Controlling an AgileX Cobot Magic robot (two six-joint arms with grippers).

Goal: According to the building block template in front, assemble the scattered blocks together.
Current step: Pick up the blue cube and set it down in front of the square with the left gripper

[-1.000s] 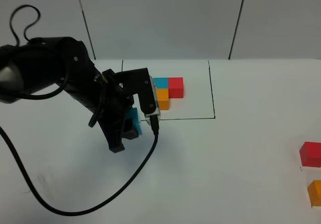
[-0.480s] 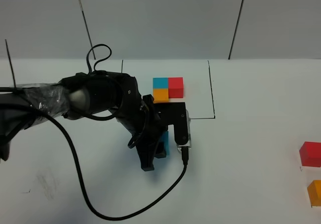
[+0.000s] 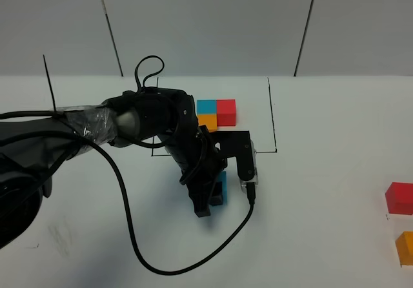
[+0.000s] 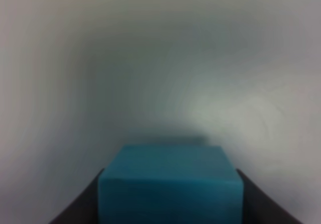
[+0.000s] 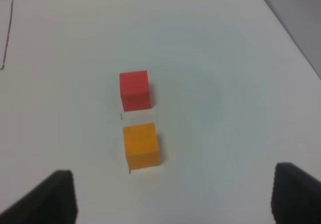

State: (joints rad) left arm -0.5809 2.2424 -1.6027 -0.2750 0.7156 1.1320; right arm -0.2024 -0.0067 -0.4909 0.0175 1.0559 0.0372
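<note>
The template (image 3: 216, 114) is an L of blue, red and orange cubes inside a thin black outline at the back centre. My left gripper (image 3: 215, 194) is shut on the scattered blue cube (image 3: 221, 191), just in front of the outline's front line; the cube fills the lower part of the left wrist view (image 4: 170, 189) between the two dark fingers. The scattered red cube (image 3: 399, 198) and orange cube (image 3: 406, 247) lie at the far right edge. In the right wrist view the red cube (image 5: 134, 90) and orange cube (image 5: 142, 146) lie ahead of my open right gripper (image 5: 173, 196).
A black cable (image 3: 129, 223) loops from the left arm across the white table in front. Black seam lines run up the grey back wall (image 3: 206, 23).
My left arm has carried the blue cube to the right and toward the front, from beside the template's left to just in front of the outline. The red and orange cubes have not moved.
</note>
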